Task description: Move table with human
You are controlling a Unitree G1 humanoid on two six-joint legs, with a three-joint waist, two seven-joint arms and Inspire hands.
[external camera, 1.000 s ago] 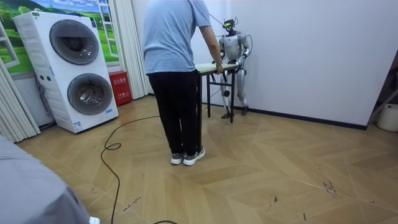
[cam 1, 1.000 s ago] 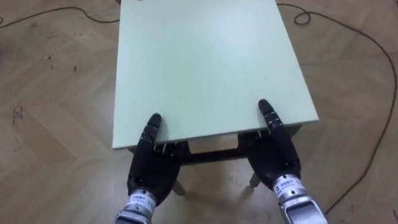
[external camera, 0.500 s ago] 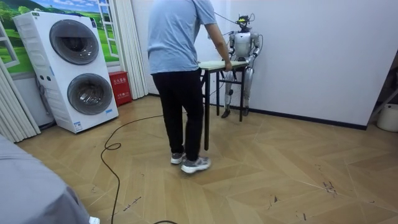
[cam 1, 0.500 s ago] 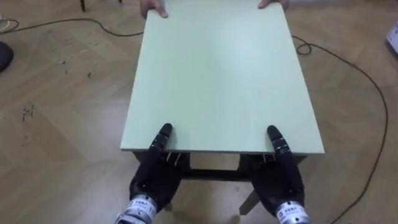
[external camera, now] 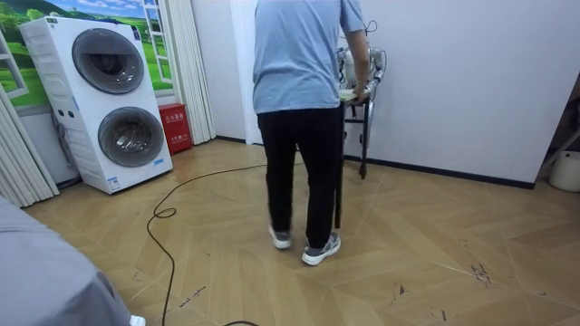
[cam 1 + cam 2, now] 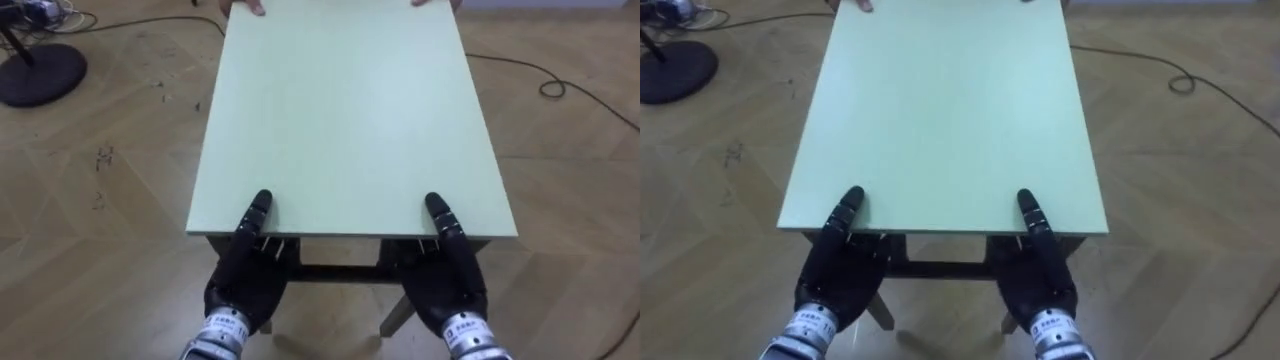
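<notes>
1. Two carriers share the table [image 6: 350,110]. Its pale green top runs away from the robot, and the person's hands [image 6: 245,6] hold the far edge, as they did half a second ago.
2. At the near edge the left hand [image 6: 245,280] and the right hand [image 6: 447,285] sit where they sat before, one toward each corner. Each has its thumb laid on the top and the rest of the hand under the edge. I cannot tell whether they clamp the top or merely bear it from below.
3. What has changed is the floor [image 6: 100,200] around the table. A round dark base [image 6: 40,75] has come into the upper left of the eye views, and the cable [image 6: 560,85] on the right lies elsewhere in them. The whole picture has shifted, so the camera moved with the robot.
4. In the room view the person [image 5: 308,54] has stepped toward that view's right, farther from the stacked washing machines [image 5: 109,100]. The person now covers most of the robot, which stands by the white wall [image 5: 471,72].
5. My judgement is that the carry is well under way. Table, hands and person travel as one, with no slip at either edge. The cable ahead could catch a foot.
</notes>
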